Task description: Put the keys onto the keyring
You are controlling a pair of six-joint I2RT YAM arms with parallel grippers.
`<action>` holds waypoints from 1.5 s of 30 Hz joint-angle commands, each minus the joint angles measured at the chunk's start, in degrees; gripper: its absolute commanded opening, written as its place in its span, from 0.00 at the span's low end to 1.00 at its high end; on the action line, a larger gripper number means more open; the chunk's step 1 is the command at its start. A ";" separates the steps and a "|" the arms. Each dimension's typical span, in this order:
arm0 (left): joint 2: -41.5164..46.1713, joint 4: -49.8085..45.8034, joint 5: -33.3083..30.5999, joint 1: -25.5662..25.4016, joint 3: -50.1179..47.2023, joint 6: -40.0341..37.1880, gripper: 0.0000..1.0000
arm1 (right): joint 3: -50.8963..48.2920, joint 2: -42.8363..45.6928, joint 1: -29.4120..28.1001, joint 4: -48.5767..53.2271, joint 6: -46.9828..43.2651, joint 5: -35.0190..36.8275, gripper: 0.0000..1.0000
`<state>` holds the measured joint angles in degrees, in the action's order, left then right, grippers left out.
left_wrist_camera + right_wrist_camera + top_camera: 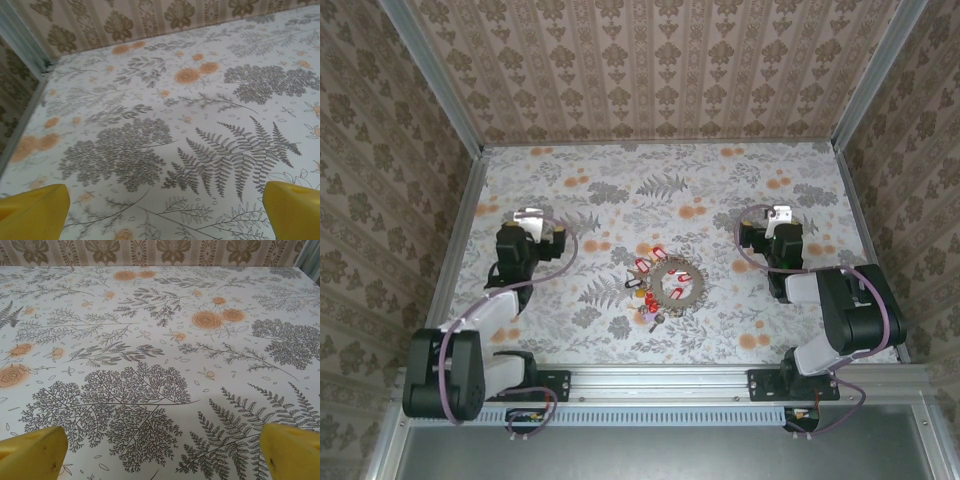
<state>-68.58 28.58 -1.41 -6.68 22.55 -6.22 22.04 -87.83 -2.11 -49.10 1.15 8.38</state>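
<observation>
Too small to count, keys (643,267) hug the keyring (676,284) at nine o'clock; left gripper (528,217) and right gripper (778,214) gape, empty.

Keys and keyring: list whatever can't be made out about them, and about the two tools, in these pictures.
- Keys, top external view: too small to count, or to tell whether any is threaded on the keyring; several overlap its toothed rim.
- Left tool, left wrist view: its yellow fingers are cut off by the bottom edge.
- Right tool, right wrist view: its fingers are cut off the same way.
</observation>
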 commanded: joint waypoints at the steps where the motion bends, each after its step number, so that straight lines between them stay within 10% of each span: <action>1: -4.78 9.94 4.28 0.53 -1.27 -2.51 1.00 | 0.84 0.16 0.18 -0.92 1.07 -0.21 0.99; 13: -20.23 29.82 12.07 7.40 -3.11 0.88 1.00 | 0.83 0.21 0.17 -0.80 1.10 -0.22 1.00; 19: -19.54 20.02 1.23 5.75 0.90 2.98 1.00 | 0.86 0.21 0.15 -0.82 1.06 -0.22 1.00; 45: -19.32 19.76 0.80 5.45 0.83 2.88 1.00 | 0.98 0.19 0.13 -0.55 1.15 -0.30 1.00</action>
<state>-88.25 48.64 -0.05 -1.06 22.59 -4.62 22.06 -87.83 -2.11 -49.10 1.54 8.38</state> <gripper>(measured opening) 0.999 0.995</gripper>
